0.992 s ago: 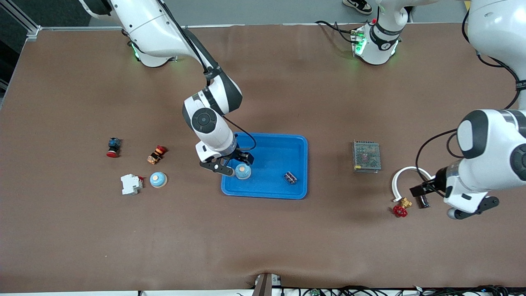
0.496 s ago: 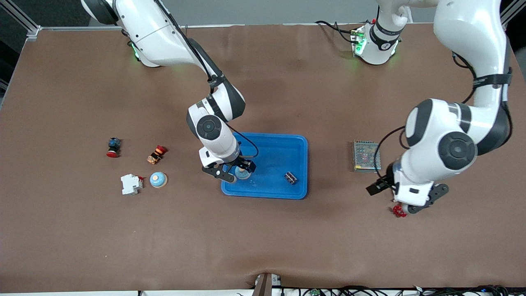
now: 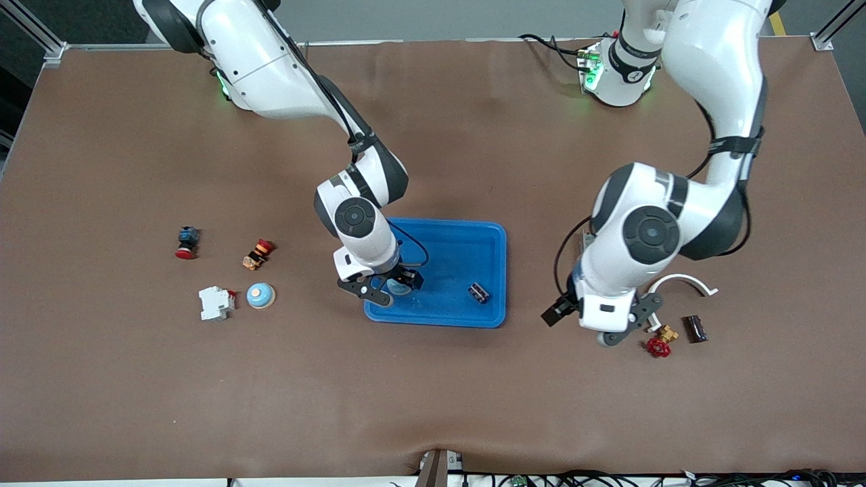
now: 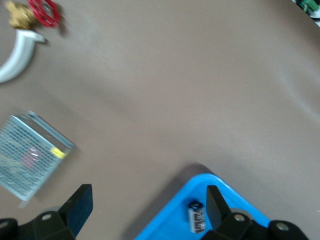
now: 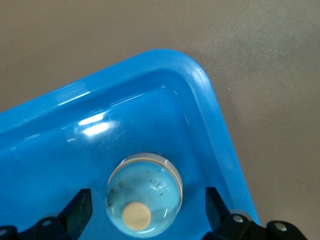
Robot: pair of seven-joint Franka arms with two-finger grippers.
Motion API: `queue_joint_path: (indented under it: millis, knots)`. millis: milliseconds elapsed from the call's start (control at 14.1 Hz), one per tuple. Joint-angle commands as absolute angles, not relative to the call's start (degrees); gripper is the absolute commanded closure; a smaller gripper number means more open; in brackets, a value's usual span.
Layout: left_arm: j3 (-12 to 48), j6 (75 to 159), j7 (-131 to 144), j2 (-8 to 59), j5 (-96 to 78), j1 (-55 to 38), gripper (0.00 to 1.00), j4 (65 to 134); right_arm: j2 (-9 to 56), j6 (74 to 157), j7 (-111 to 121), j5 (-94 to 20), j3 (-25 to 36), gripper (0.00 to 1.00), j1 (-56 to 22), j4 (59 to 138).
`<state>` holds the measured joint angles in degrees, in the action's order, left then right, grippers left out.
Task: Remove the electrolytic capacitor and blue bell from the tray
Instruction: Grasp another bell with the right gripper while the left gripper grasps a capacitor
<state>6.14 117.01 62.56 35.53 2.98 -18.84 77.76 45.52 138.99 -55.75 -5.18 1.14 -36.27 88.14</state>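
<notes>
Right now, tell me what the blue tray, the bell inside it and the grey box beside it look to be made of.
Shallow bright-blue rectangular tray: apparently glossy moulded plastic, given the sharp light glints and rounded rim. Small blue dome bell in it: smooth, shiny dome with dark scuffs, a pale rim and a tan button; painted metal or plastic, cannot tell. Grey mesh box: looks like perforated sheet metal, dull silver with fine holes.

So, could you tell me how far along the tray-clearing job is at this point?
Nothing is out yet: the blue bell and the electrolytic capacitor both sit in the tray. In hand: the right gripper is open and straddles the bell without gripping it. The left gripper, also open, hangs over bare table between the tray and the red valve. Both removals remain.
</notes>
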Motion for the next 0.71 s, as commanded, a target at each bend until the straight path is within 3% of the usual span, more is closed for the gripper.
queue_joint_path:
  millis: [0, 638]
  knots:
    - [5.8, 121.0, 67.13, 38.31, 2.9, -21.7, 0.0, 75.76, 47.29, 138.16, -57.57, -4.13, 1.49, 0.0, -36.91, 85.26]
    - [5.71, 130.78, 75.4, 44.73, 2.99, -26.98, 0.0, 75.85, 48.51, 136.76, -58.97, -4.13, 1.49, 0.0, -37.53, 83.15]
